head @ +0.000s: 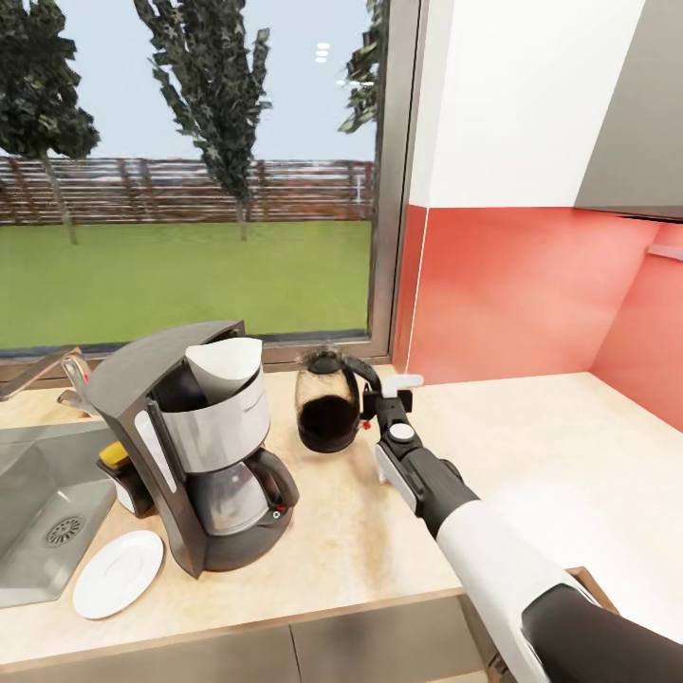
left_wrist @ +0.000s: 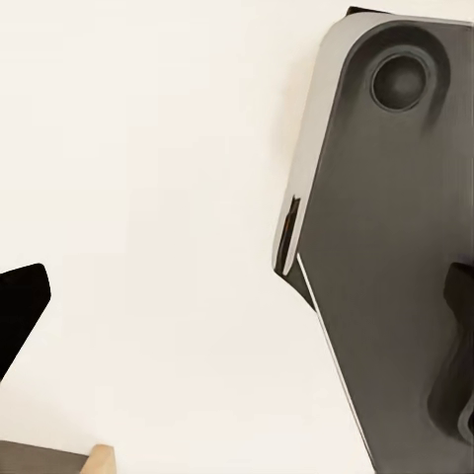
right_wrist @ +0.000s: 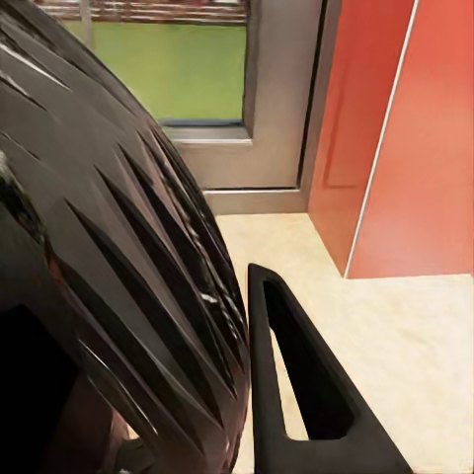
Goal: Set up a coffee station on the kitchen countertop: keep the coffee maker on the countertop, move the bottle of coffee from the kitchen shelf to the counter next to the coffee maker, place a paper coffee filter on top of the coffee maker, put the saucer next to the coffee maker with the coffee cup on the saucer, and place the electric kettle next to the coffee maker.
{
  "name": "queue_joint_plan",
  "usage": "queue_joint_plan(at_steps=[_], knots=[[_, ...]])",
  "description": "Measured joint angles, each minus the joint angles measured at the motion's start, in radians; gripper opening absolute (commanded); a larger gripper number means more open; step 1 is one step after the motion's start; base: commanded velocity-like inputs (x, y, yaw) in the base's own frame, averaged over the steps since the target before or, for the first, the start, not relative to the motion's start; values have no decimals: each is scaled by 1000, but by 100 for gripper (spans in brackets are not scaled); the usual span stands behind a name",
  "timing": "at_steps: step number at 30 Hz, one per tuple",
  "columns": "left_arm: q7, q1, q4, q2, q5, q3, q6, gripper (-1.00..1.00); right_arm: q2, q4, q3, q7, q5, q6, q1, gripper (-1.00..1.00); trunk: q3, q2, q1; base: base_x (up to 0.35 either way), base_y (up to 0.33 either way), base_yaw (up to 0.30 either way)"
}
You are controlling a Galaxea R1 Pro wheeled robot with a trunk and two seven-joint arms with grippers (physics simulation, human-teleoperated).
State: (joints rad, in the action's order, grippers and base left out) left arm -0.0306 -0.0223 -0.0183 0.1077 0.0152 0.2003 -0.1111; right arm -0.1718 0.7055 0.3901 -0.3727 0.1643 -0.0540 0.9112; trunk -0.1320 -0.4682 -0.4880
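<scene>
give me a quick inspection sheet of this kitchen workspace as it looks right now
Surface: light beige wood-grain countertop with an inset grey steel sink.
Job's things: tall dark grey coffee maker stands on the counter, white paper filter in its top; yellow-topped coffee jar just behind its sink side; round white saucer beside it near the counter edge, nothing on it; rounded dark glass kettle on its other side.
Clutter: nothing seen.
Grippers: right gripper at the kettle's handle, grip not clear; one dark finger shows beside the kettle.
Cables: nothing seen.
Surroundings: window onto lawn, red backsplash.
</scene>
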Motion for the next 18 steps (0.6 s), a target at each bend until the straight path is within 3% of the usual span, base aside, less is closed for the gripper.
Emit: queue_joint_plan(at_steps=[10,18], knots=[[-3,0,10,2,0,-1,0,100,-2,-73,1,2,-4,21,0,-100,0,0,0,0,38,0],[-5,0,12,3,-1,0,0,100,-3,-77,5,3,-2,31,-1,-100,0,0,0,0,45,0]])
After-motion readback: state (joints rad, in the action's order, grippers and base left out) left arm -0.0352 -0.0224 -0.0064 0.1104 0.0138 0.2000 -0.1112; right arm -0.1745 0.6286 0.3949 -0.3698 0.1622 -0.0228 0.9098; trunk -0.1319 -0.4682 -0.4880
